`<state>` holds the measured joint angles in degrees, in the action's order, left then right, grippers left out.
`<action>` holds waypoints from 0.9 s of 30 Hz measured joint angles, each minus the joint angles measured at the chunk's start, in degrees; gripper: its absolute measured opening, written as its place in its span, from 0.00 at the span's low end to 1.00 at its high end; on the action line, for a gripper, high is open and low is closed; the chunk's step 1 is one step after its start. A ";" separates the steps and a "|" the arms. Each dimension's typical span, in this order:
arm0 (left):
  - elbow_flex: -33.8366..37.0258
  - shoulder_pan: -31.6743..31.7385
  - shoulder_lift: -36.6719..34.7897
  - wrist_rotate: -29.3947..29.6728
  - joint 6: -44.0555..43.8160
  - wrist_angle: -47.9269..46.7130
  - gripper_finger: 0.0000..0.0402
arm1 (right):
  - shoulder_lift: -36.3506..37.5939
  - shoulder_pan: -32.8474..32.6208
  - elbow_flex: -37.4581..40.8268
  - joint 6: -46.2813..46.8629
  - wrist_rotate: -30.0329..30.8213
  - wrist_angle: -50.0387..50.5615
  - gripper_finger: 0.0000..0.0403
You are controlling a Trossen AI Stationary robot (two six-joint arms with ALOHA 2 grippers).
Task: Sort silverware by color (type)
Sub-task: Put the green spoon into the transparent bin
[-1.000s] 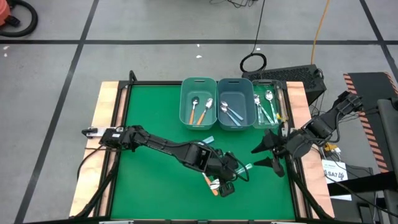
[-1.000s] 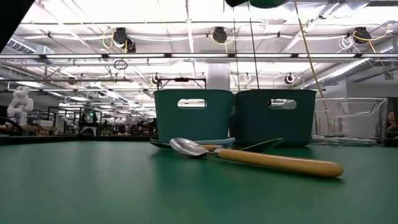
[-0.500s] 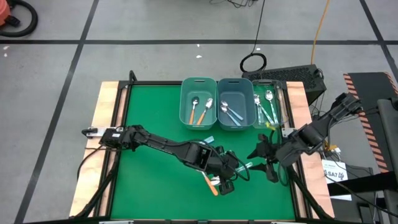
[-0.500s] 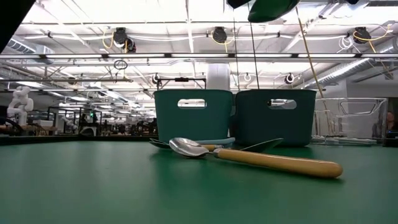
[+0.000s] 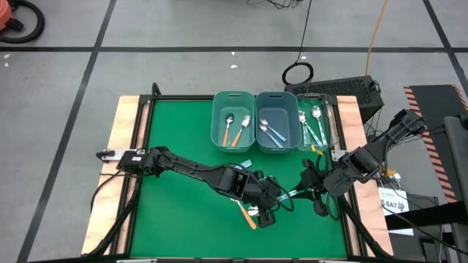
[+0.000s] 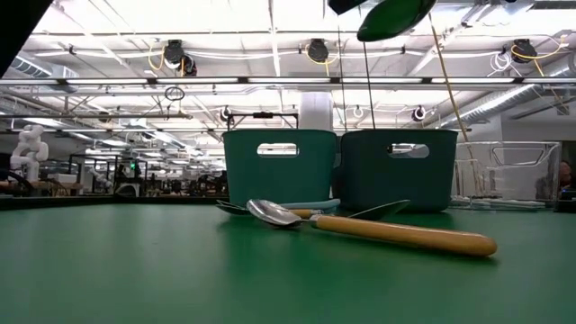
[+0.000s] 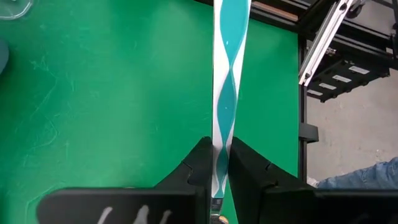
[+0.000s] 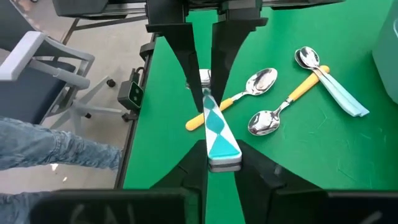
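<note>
A teal-and-white-handled spoon hangs above the green table, near its right edge, between my two grippers. My left gripper is shut on it from the left and my right gripper from the right. On the table below lie two orange-handled spoons and two light-blue-handled spoons. The left bin holds orange spoons. The middle bin holds blue ones. The clear tray holds teal ones. My left gripper pinches the teal handle between its two fingers, at the end toward the bowl. The handle runs on along the fingers and away from them, clear of the table. My right gripper pinches the handle's free end between its two fingers, from the table's right, slanting down. The handle lies along the fingers and runs to my left gripper's fingers. The spoon is lifted clear.
The bins and the tray stand in a row at the table's far edge. The loose spoons lie right under and beside my left gripper. A wooden rim and a dark frame edge the table. A person's legs and a chair show beyond the table.
My right gripper has moved toward the table's left, to the spoon that my left gripper holds up. It went from wide open to shut on the handle's free end. My left gripper has stayed in place with the spoon.
</note>
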<state>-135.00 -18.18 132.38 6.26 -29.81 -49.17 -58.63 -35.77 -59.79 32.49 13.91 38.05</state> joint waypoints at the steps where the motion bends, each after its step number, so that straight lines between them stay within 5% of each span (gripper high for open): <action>1: 0.00 0.04 0.00 0.00 -0.19 0.00 0.11 | 0.00 0.00 0.00 -0.14 0.00 -0.03 0.12; 21: 0.00 0.46 0.00 -0.24 -3.58 -0.07 0.19 | 0.27 0.02 0.00 1.33 -0.57 0.38 0.12; 27: 0.02 0.44 0.00 -0.25 -5.24 1.56 0.37 | 0.96 0.04 0.00 1.23 -0.57 0.38 0.12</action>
<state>-134.98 -17.74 132.38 6.01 -35.05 -47.60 -57.67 -35.73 -59.79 33.72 13.34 38.44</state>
